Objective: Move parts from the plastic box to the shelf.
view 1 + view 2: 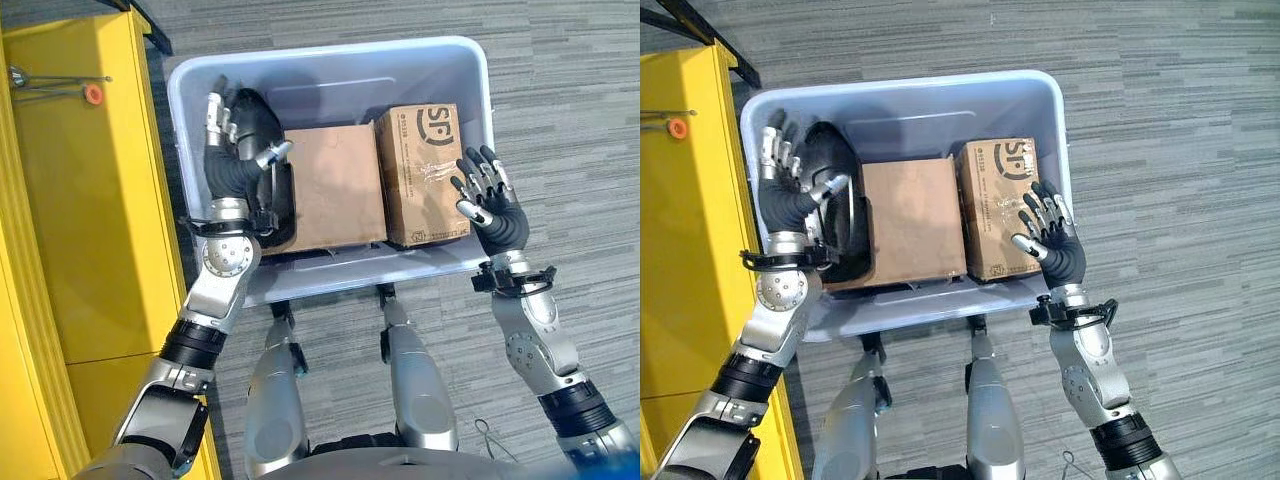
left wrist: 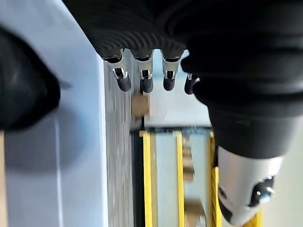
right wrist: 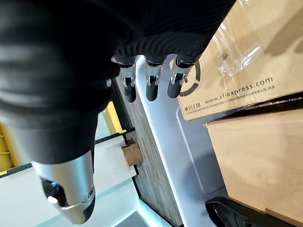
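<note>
Grey carpet underfoot, and the plastic box (image 1: 470, 60) holds two cardboard boxes, the plain carton (image 1: 335, 185) and the printed carton (image 1: 425, 170), beside a black part (image 1: 835, 150). Left hand (image 1: 232, 150) and right hand (image 1: 492, 205) hover released, fingers spread. Cartons look stiff, probably light: take one by opposite sides.

Bright, even overhead light; soft shadows inside the box (image 1: 330, 80). Mild glare on the yellow shelf (image 1: 80, 200). Close hand covers blurred in wrist views, background there soft, out of focus.
</note>
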Available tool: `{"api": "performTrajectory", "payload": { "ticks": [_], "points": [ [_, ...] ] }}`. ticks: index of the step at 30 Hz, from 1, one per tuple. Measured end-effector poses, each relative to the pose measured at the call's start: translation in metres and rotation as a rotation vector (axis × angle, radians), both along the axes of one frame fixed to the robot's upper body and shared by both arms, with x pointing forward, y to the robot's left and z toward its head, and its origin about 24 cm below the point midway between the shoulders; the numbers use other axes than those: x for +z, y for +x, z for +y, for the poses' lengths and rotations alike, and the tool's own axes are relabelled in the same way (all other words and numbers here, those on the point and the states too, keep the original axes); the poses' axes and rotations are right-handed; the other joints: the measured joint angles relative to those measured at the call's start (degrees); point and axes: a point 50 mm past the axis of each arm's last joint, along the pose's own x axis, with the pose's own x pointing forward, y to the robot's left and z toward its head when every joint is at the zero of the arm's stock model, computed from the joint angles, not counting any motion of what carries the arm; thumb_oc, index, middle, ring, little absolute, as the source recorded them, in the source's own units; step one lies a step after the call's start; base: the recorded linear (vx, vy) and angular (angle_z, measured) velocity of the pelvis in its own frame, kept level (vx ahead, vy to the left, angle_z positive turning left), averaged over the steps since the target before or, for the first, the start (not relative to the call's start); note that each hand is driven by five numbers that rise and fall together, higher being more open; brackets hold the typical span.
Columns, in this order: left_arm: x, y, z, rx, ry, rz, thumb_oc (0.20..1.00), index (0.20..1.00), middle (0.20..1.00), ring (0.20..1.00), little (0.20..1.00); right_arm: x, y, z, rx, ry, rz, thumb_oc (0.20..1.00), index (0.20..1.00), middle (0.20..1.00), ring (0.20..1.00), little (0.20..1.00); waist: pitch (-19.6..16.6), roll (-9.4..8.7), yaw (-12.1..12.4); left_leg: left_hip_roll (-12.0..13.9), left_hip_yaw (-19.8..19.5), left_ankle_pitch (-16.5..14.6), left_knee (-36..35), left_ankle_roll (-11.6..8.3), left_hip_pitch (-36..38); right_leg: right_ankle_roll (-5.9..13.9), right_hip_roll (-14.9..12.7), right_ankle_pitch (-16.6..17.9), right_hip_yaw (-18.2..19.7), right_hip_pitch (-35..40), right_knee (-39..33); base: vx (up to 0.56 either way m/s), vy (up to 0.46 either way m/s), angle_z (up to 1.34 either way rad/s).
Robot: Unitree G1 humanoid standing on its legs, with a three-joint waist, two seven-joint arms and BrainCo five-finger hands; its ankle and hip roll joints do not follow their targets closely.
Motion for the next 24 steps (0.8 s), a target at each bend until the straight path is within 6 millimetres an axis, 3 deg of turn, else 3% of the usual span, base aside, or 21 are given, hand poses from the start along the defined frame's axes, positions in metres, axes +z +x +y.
{"api": "performTrajectory", "payload": {
  "ticks": [4, 12, 24],
  "points": [
    [0.007, -0.002, 0.011, 0.129, -0.013, -0.047, 1.000, 1.000, 1.000, 1.000, 1.000, 0.004, 0.001, 0.000, -0.010, 0.004, -0.021, 1.000, 1.000, 1.000, 1.000, 1.000, 0.59, -0.81, 0.01, 0.18, -0.27, 0.01, 0.09, -0.01, -1.44, -0.17, 0.15, 0.14, -0.20, -1.28, 0.21, 0.00, -0.012, 0.05],
    [0.021, -0.001, 0.007, 0.197, 0.025, -0.122, 1.000, 1.000, 1.000, 1.000, 1.000, 0.004, 0.000, 0.002, -0.015, 0.013, -0.023, 1.000, 1.000, 1.000, 1.000, 1.000, 1.31, -1.91, -0.15, 0.22, -1.54, 0.36, 0.55, -0.04, -4.69, -0.15, 0.22, 0.68, -0.84, -3.92, 0.53, 0.00, 0.000, 0.04],
    [-0.006, 0.015, 0.021, 0.277, 0.052, 0.023, 1.000, 1.000, 1.000, 1.000, 1.000, 0.010, -0.003, 0.005, 0.002, 0.017, -0.051, 1.000, 1.000, 1.000, 1.000, 1.000, 1.37, -2.04, -1.45, 0.40, -1.69, 0.52, 0.66, -0.01, -6.83, -0.22, 0.60, 0.98, -0.89, -6.05, 0.63, 0.00, 0.000, 0.00]
  ]
}}
